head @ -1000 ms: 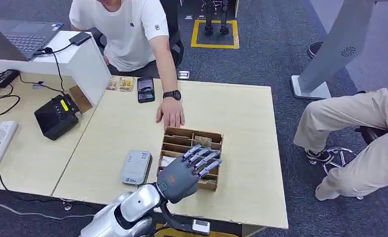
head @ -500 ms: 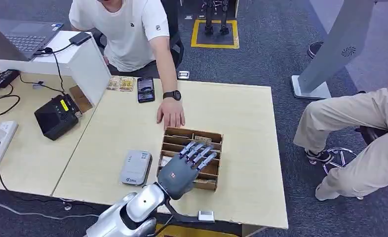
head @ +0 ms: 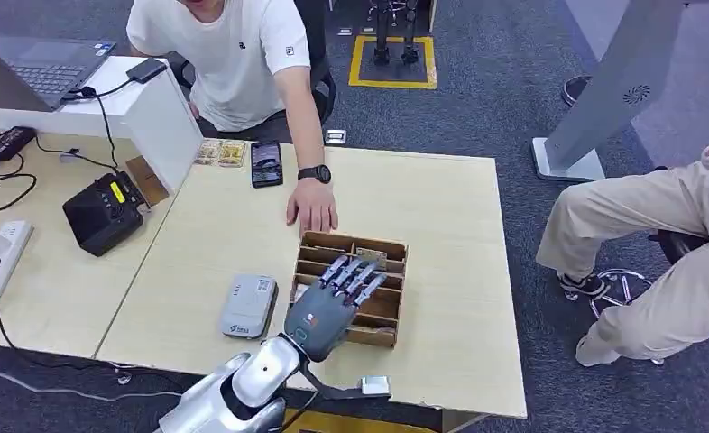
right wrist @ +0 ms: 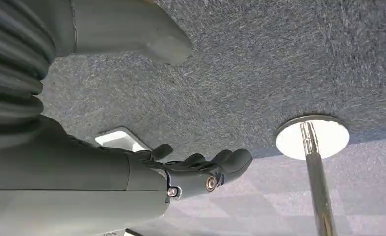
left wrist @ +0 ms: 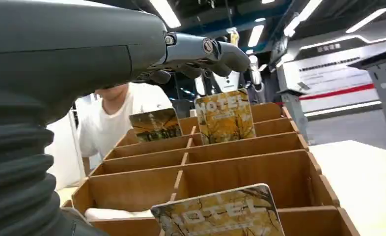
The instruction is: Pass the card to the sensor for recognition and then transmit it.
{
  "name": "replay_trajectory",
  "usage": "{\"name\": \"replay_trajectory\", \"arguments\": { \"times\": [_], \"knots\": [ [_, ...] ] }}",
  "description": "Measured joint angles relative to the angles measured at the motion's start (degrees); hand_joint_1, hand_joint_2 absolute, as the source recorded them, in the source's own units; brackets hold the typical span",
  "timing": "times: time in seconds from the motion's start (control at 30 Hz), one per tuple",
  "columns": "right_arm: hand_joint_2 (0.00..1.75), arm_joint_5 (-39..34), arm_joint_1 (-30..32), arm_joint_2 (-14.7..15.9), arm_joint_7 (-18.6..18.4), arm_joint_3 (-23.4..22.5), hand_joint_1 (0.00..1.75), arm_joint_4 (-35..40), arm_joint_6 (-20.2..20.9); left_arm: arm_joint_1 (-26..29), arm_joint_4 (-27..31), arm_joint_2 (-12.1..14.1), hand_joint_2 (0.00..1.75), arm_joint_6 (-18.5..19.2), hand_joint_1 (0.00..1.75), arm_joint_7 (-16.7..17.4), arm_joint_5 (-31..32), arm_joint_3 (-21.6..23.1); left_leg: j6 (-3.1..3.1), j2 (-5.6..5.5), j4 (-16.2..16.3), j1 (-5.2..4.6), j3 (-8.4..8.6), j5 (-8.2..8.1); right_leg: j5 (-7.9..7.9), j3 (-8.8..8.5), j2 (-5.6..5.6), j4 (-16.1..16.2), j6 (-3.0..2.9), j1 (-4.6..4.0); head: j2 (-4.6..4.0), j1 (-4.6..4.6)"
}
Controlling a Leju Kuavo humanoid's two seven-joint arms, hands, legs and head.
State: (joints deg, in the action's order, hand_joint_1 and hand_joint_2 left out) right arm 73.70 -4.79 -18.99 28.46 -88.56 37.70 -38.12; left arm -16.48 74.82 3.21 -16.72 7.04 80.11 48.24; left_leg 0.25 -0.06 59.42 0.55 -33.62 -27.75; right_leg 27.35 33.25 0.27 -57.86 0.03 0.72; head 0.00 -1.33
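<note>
A wooden slotted card box [head: 333, 240] stands on the light table [head: 450, 225]. My left hand [head: 326, 309] hovers over its near half, fingers spread and holding nothing. A yellow "HOTEL" card [left wrist: 224, 116] stands upright in a far slot just below my fingertips [left wrist: 230, 55]; a second card [left wrist: 155, 125] stands beside it and a third card [left wrist: 220, 216] leans in the nearest slot. The grey-white card sensor [head: 248, 306] lies on the table just left of the box. My right hand [right wrist: 191, 172] hangs over the carpet, its fingers loosely extended, empty.
A person in a white shirt rests a hand [head: 313, 209] on the table just beyond the box. A phone [head: 266, 163], snack packets [head: 220, 152] and a black device [head: 105, 213] lie further off. Another person [head: 658, 244] sits at the right.
My left hand has shifted a little to the left and away from me over the box, staying spread. The seated person's hand on the table has not moved.
</note>
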Motion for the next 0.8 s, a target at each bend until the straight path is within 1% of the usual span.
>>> {"name": "replay_trajectory", "arguments": {
  "times": [0.13, 0.33, 0.63, 0.73, 0.8],
  "knots": [
    [1.75, -0.2, 0.0, 0.0, 0.0, 0.0, 0.0, 0.0, 0.0, 0.0, 0.0, -0.3, 1.75, -3.1, 0.0, 1.8, 1.7, 0.0, 0.0, 0.0, 0.0, 0.0, 0.0, 0.0, 0.0, 0.0, 0.0, 0.0, 0.0, 0.0, 0.0, 0.0],
    [1.75, -0.2, 0.0, 0.0, -0.2, 0.0, 0.0, 0.0, 0.0, 0.1, 0.1, -0.3, 1.75, -5.4, 0.0, 2.9, 3.0, 0.0, 0.0, 0.0, 0.0, 0.0, 0.0, 0.0, 0.0, 0.0, 0.0, 0.0, 0.0, 0.0, 0.0, 0.0],
    [1.75, -0.2, 0.0, 0.0, -0.4, 0.0, 0.0, 0.0, 0.0, 0.2, 0.3, -0.3, 1.75, -6.0, 0.0, 3.1, 4.4, -0.1, 0.0, -0.01, 0.0, 0.0, 0.0, 0.0, 0.0, -0.01, -0.01, 0.0, 0.0, 0.0, 0.0, 0.0],
    [1.75, 0.0, 0.0, 0.0, -0.4, 0.0, 0.0, 0.0, 0.0, 0.2, 0.3, -0.3, 1.75, -5.3, 0.0, 2.9, 4.9, -0.2, 0.0, 0.0, 0.0, 0.0, -0.01, 0.0, 0.0, -0.01, -0.01, 0.0, 0.0, 0.0, 0.0, 0.0],
    [1.75, 0.2, 0.0, 0.0, -0.4, 0.0, 0.0, 0.0, 0.0, 0.2, 0.3, -0.3, 1.75, -4.0, 0.0, 2.3, 5.0, -0.2, 0.0, -0.01, 0.0, 0.0, -0.01, 0.0, 0.0, -0.01, -0.01, 0.0, 0.0, 0.0, 0.0, 0.0]
  ]
}}
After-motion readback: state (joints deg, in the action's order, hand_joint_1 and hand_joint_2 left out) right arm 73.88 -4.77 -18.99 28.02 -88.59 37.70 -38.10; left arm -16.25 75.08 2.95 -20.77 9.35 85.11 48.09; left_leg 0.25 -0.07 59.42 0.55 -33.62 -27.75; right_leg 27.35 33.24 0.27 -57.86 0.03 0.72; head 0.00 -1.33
